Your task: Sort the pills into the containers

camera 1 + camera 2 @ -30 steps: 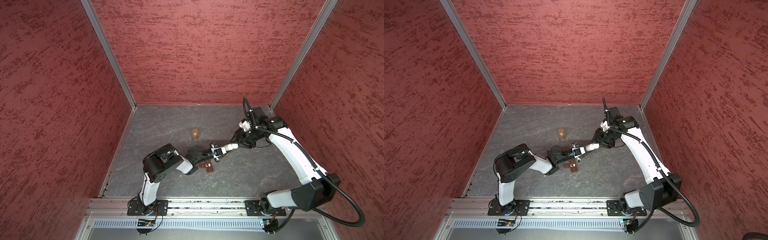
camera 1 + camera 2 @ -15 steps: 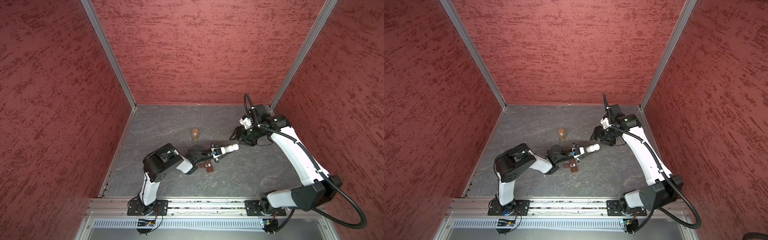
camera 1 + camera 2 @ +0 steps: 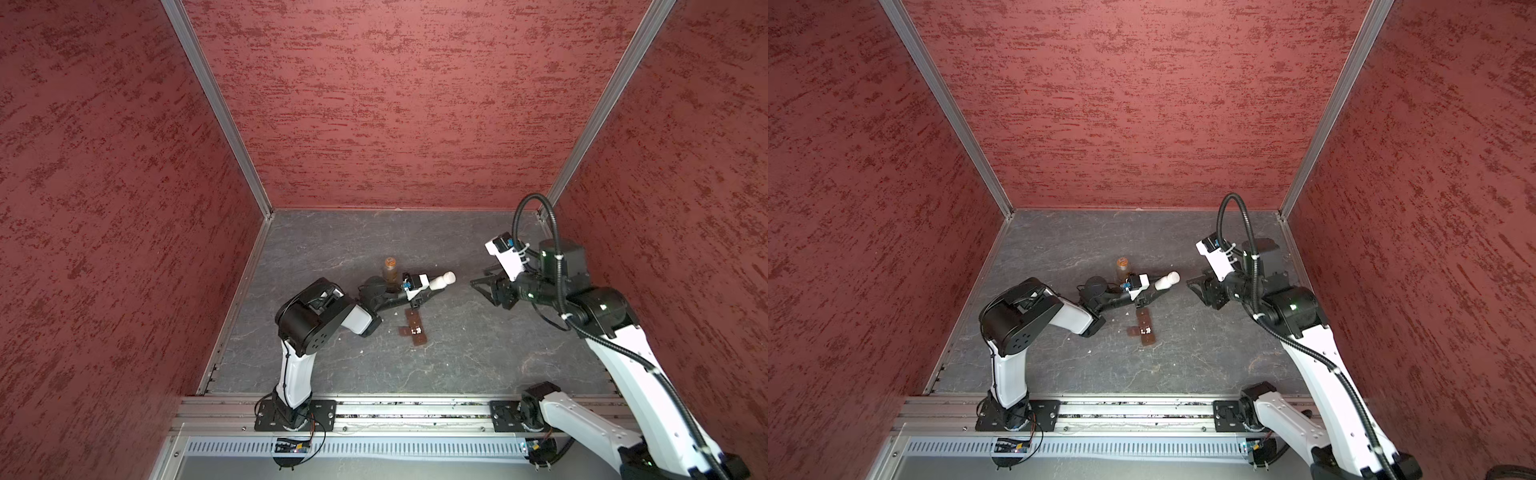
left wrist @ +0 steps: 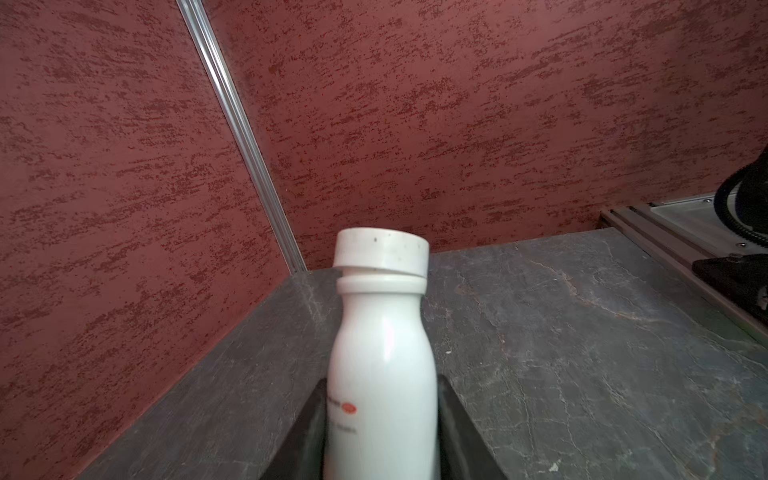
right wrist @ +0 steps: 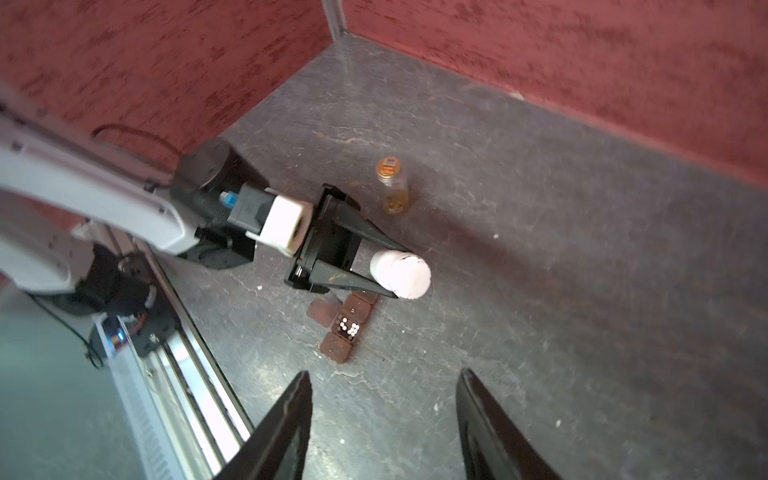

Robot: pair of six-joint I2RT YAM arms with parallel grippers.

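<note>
My left gripper (image 4: pixel 382 380) is shut on a white bottle (image 4: pixel 382 353) and holds it tilted above the floor, as both top views show (image 3: pixel 440 281) (image 3: pixel 1166 280). Its white cap (image 4: pixel 381 253) sits slightly askew on the neck. Just below the bottle lie the containers (image 5: pixel 334 347), a brown box of small cells seen in both top views (image 3: pixel 420 338) (image 3: pixel 1149 340). One cell is open, with several pills (image 5: pixel 348 328) in it. My right gripper (image 5: pixel 384 372) is open and empty. It hangs to the right of the bottle (image 3: pixel 482 286), well apart from the cap.
An amber bottle (image 3: pixel 390 270) with an orange cap stands upright just behind the left gripper. A few tiny white specks (image 5: pixel 495 236) lie loose on the grey floor. Red walls close in the back and both sides. The metal rail (image 3: pixel 395 409) runs along the front.
My right gripper, which was at the bottle's cap a second ago, has risen and now stands open. The left gripper and the bottle have moved a little sideways.
</note>
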